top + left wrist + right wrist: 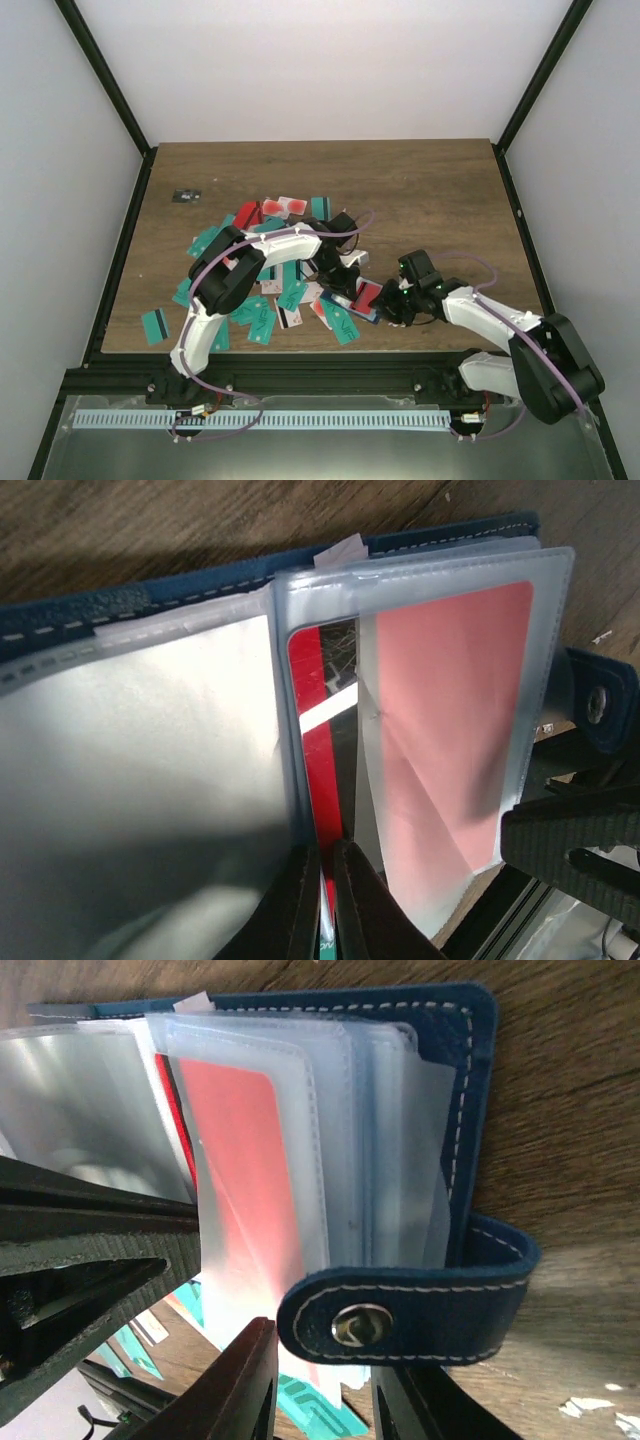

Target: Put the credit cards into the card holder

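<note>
The card holder (362, 298) is lying open on the wooden surface (430, 190), between the two arms and just to the right of the scattered credit cards (262, 322). Its navy cover (470, 1080) is facing down and its clear plastic sleeves (140, 760) are fanning upward.

The left gripper (325, 852) is reaching in from the pile side. Its fingers (300, 910) are pinching tightly on a red card (318, 730) with a white stripe. That card is lying flat, mostly inside a sleeve, with its striped edge sticking out. In the sleeve, the rest of the same red card (450, 730) is showing pink through the frosted plastic.

The right gripper (322, 1360) is sitting at the holder's outer edge. Its fingers (250, 1385) are standing narrowly apart at the clasp tab (440, 1315), but whether they are gripping it cannot be told.

Teal, red and white cards are lying loose to the left, some overlapping. A small dark object (185, 196) is resting well apart near the far left corner.
</note>
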